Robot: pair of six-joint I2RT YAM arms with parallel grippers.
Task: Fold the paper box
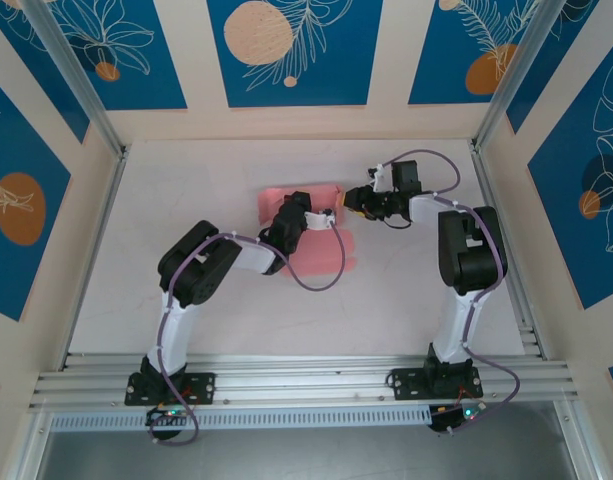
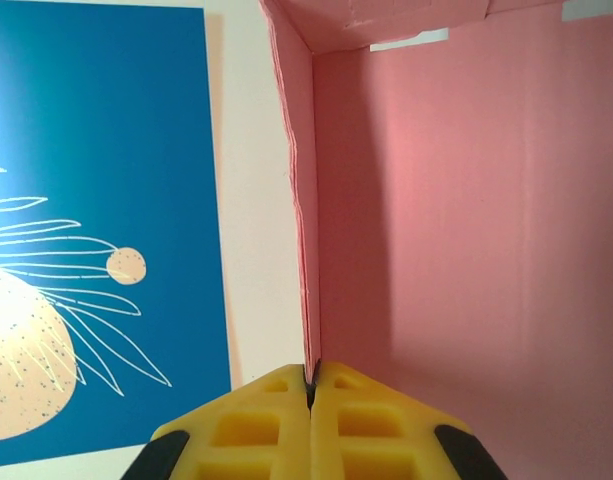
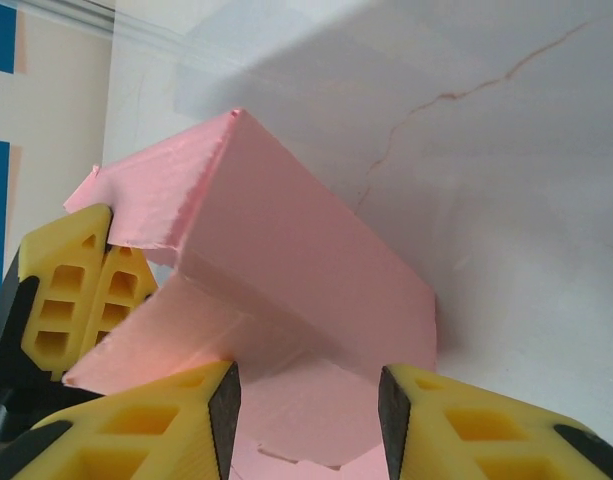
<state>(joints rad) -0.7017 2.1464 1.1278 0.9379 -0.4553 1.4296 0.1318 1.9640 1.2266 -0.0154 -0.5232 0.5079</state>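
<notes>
**Standing up a wall of the paper box: one gripper pinching, the other free.**

The left gripper (image 2: 310, 388) is clamped tight on the near end of an upright pink panel that runs straight ahead from its fingertips. The rest of the paper box (image 2: 466, 250) spreads broadly to its right and meets another fold at the far end. The right gripper (image 3: 306, 400) has its jaws partly apart and holds nothing. The box's raised corner is just ahead of it, with the white table (image 3: 506, 150) beyond. The next move probably calls for the right gripper to take or press a neighbouring flap while the left steadies the wall.
</notes>
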